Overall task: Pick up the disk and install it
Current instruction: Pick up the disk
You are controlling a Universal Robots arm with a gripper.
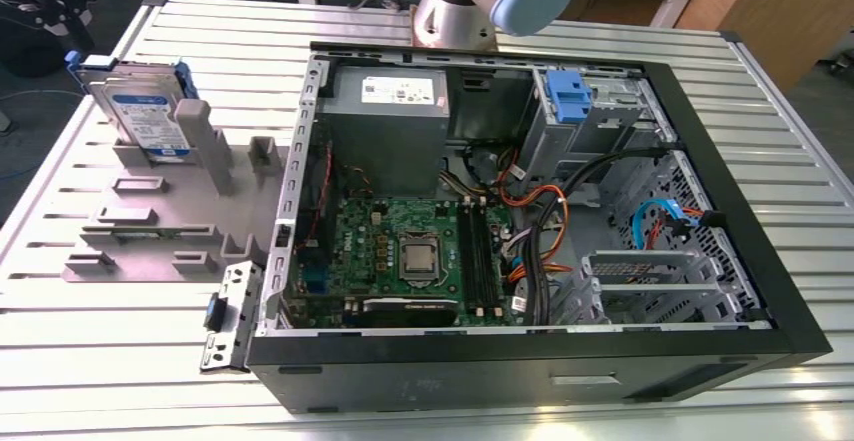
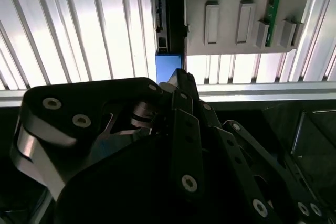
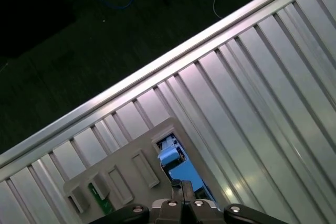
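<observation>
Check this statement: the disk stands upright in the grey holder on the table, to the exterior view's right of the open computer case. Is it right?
No. The exterior view shows the disk standing upright in the grey holder on the table to that view's left of the open computer case, not its right.

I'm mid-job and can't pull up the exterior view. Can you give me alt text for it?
The disk stands upright in a grey holder on the ribbed metal table, to the exterior view's left of an open computer case lying on its side. The motherboard is exposed, and part of the robot arm rises behind the case.
</observation>
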